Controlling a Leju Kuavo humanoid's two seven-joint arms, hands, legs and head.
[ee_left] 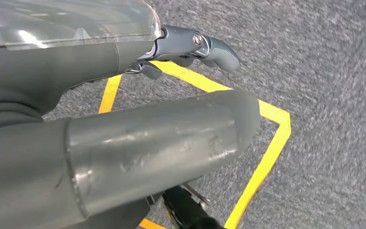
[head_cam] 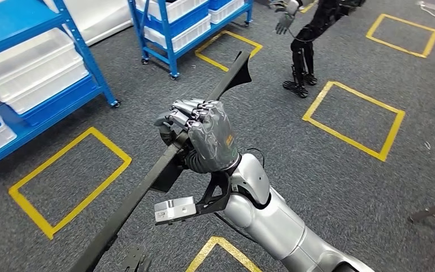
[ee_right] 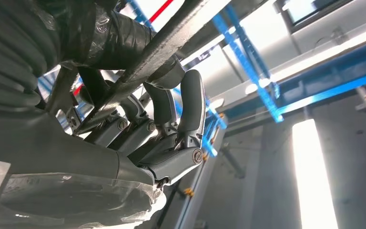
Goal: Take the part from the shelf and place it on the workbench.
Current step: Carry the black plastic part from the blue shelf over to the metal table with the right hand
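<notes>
Grey carpet with yellow taped squares lay below a long, flat black metal bar carried mid-air.
It ran from lower left to upper right; the right hand, raised on its silver arm, wrapped curled fingers around it, while the left hand held nothing, fingers apart.

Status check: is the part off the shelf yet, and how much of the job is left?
Pickup looks done: the right robot hand grips the long dark part in the air over the carpet, away from the blue shelf. The left robot hand holds nothing. Left: carry the part to the workbench, which I can't see here, and set it down.
</notes>
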